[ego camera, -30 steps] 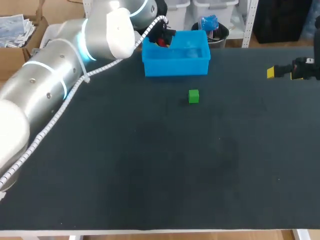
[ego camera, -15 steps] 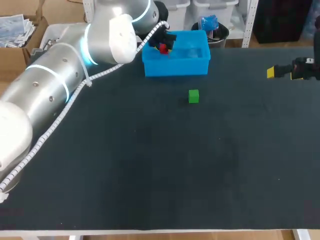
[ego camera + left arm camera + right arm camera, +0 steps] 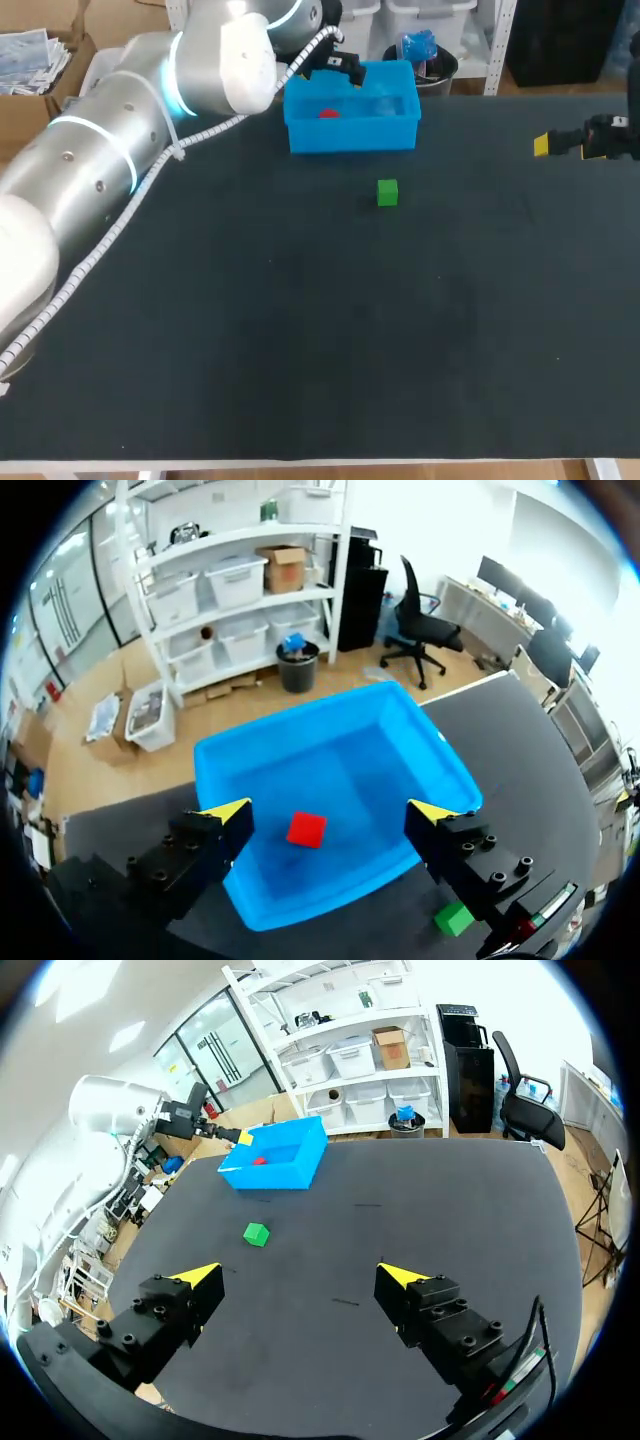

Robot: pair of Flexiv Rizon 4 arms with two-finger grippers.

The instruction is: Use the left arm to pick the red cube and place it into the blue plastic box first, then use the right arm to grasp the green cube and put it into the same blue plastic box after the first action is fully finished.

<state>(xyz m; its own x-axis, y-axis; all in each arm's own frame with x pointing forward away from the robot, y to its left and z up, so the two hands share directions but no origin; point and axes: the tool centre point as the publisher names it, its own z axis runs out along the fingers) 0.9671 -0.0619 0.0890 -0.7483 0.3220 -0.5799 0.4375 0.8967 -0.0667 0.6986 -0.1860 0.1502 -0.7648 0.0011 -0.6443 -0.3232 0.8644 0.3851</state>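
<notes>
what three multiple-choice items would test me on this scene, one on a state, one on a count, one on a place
1. The left gripper is:
A open
B shut on a cube
C out of view

2. Cubes lying on the bare table:
A none
B one
C two

3. The red cube is:
A on the table
B inside the blue plastic box
C in the left gripper

Answers:
1 A, its fingers stand wide apart and touch nothing.
2 B, only the green cube sits there.
3 B, it rests on the box floor under the gripper.
</notes>
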